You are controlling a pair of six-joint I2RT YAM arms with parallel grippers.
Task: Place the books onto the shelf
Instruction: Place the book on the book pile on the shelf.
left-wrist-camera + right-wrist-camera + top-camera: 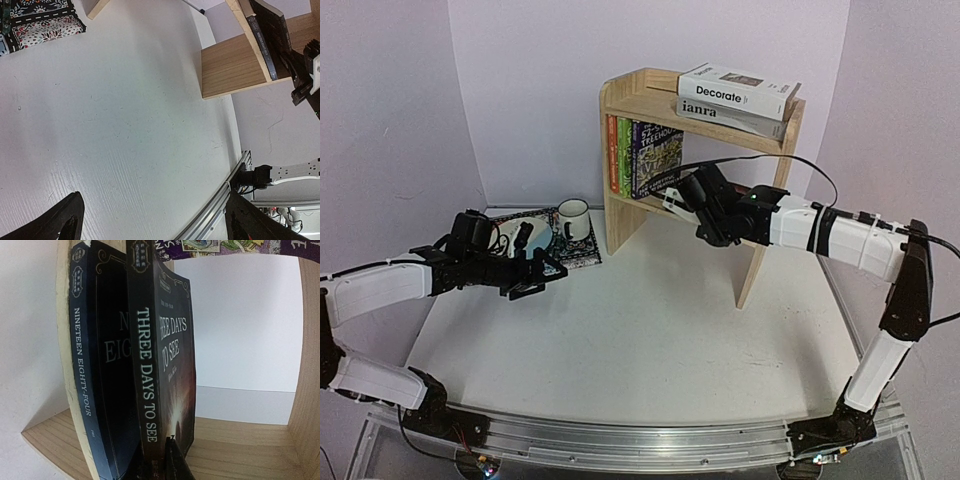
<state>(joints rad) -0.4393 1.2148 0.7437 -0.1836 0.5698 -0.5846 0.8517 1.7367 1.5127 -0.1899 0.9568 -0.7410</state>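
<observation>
Closed together, the right fingers [175, 466] sit at the foot of the black book [167, 365], which lies flat just ahead of them on the shelf [240, 442], the blue book [97, 370] beneath it. Whether they nip its cover cannot be told. The left fingers [62, 222] hang spread wide above the tabletop [125, 125], holding nothing. The job now looks to be seating the black book flush on the blue one, then backing straight out, slowly, so neither book shifts.
</observation>
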